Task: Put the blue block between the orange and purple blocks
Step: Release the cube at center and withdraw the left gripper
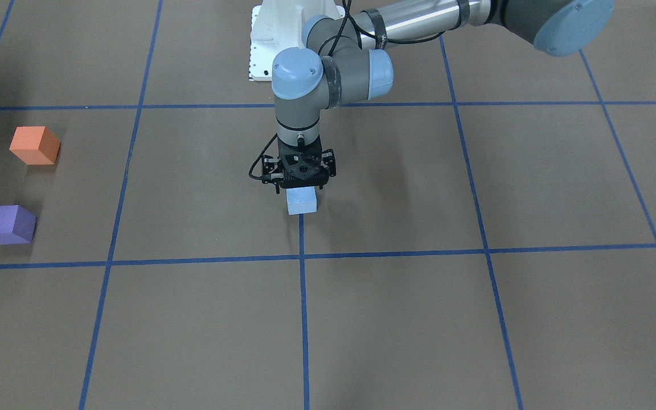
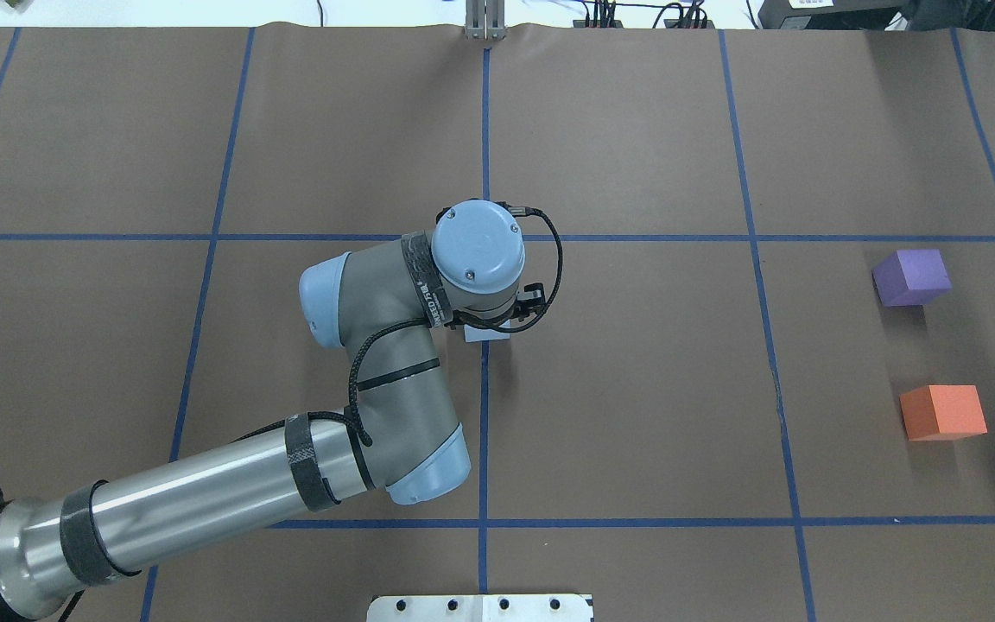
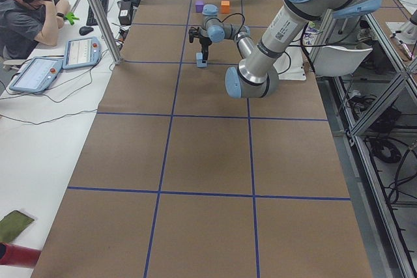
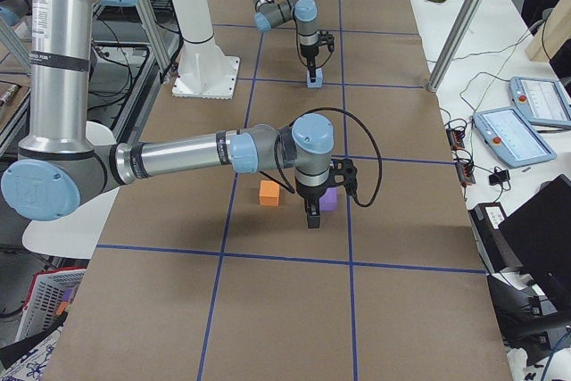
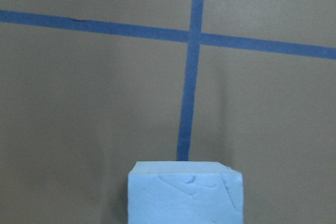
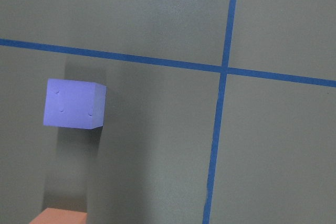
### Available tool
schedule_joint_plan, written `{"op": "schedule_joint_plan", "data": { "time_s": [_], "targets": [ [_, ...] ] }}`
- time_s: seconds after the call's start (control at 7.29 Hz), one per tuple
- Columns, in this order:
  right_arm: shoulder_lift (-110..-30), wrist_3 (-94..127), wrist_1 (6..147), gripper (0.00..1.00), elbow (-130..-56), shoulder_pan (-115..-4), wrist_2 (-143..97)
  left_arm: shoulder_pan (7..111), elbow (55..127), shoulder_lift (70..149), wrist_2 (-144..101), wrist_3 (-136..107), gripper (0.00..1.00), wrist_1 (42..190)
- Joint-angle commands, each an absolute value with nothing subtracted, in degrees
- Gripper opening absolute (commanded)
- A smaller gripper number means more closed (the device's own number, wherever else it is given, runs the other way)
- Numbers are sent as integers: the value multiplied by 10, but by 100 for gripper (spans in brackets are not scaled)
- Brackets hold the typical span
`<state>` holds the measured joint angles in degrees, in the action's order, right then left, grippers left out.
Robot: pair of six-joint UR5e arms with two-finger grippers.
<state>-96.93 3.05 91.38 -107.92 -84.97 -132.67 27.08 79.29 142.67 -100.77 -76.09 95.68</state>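
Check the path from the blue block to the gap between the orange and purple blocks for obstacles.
Nothing visible stands in the way. Only table surface and tape lines lie between the blue block and the gap between the orange block and purple block.

On the table, middle block is at centre, over a tape line, directly under the left gripper. Two more sit well off to the robot's right (apart from each other): far block beyond near block.
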Motion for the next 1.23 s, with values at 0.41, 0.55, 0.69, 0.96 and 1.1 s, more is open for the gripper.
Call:
{"op": "schedule_joint_plan", "data": {
  "time_s": [0.41, 0.55, 0.69, 0.96, 1.1],
  "targets": [
    [-933, 107, 791, 100, -1087, -775, -1346, 483, 1018, 1213, -1212, -413, 100, 844],
    [-906, 174, 778, 100, -1092, -742, -1353, 555, 1023, 1158, -1265, -285, 100, 843],
    [-861, 251, 778, 100, -1098, -700, -1352, 622, 1021, 1108, -1283, -182, 100, 844],
    [-766, 411, 780, 100, -1100, -606, -1329, 736, 999, 1040, -1281, 9, 100, 842],
    [-730, 476, 781, 100, -1099, -538, -1278, 794, 997, 997, -1284, 25, 100, 843]
  ]
}}
